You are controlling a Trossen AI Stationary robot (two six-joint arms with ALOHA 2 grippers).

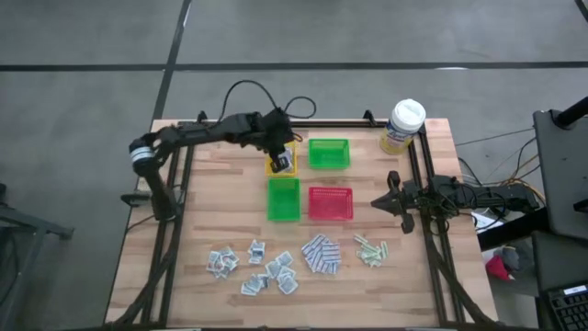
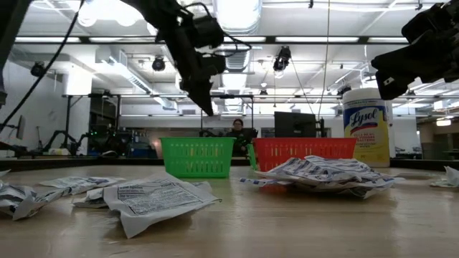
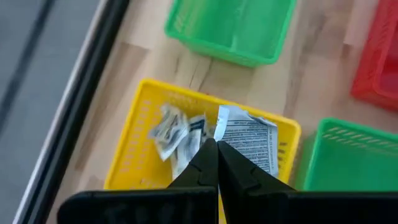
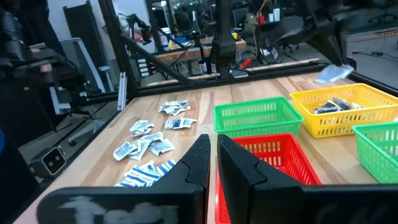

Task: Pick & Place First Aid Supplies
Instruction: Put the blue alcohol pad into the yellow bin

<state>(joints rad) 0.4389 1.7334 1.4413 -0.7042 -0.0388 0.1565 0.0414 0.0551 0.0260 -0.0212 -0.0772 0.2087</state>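
The left end effector [image 3: 217, 149] is held directly above the yellow tray [image 3: 140, 134], seemingly so that a white-grey sachet [image 3: 249, 140] pinched at its tip can be dropped in beside the sachets already lying there [image 3: 174, 130]. Its fingers are pressed fully together, and the sachet is seen hanging from the tip, over the tray, in the right wrist view [image 4: 333, 73]; in the left wrist view the fingers cover the contact, so the grip is judged rather than clearly shown.

The remaining supplies are left loose on the counter [image 1: 184, 276], well apart from the yellow tray on the far side of the green tray [image 1: 283, 199] and the red tray [image 1: 330, 203]: white-grey sachets [image 1: 253, 267], blue-and-white pads [image 1: 320, 255] and pale green strips [image 1: 370, 249], apparently grouped by kind for sorting.

The right end effector [image 1: 393, 198] waits beside the red tray, away from the yellow tray, its fingers nearly together with only a thin gap and nothing seen between them.
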